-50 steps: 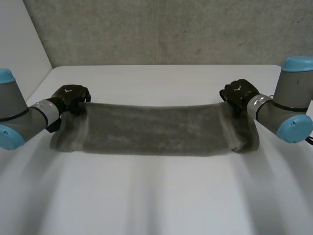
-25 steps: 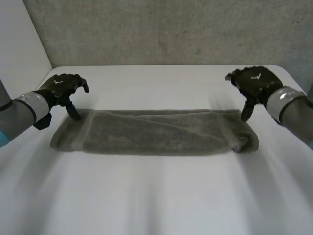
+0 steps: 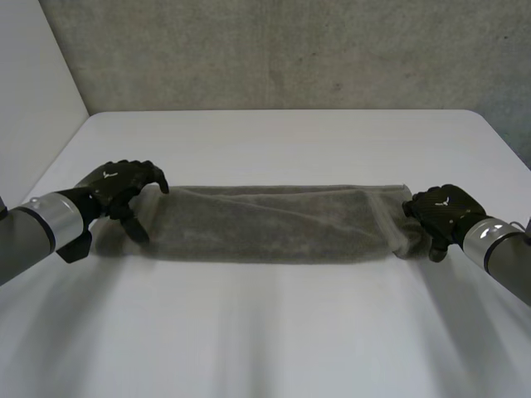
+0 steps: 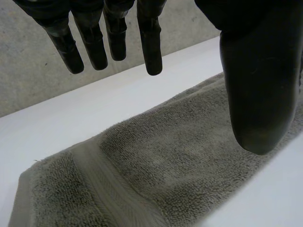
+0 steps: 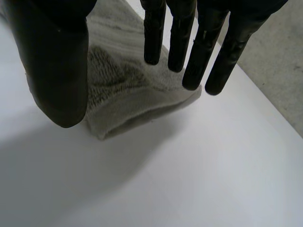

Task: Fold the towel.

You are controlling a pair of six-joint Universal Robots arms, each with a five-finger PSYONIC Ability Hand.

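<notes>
- towel [image 3: 274, 224] lies long, parallel to the table's [image 3: 274, 332] far edge
- I've got left hand [image 3: 120, 186] and right hand [image 3: 441, 214] over its ends, fingers straight, empty, ready to grab

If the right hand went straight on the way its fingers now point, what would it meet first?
Most likely the towel. The right hand is open, with its straight fingers aimed at the towel's folded end. Depth is unclear, so I cannot tell if they touch it already. The white table lies beneath.
</notes>
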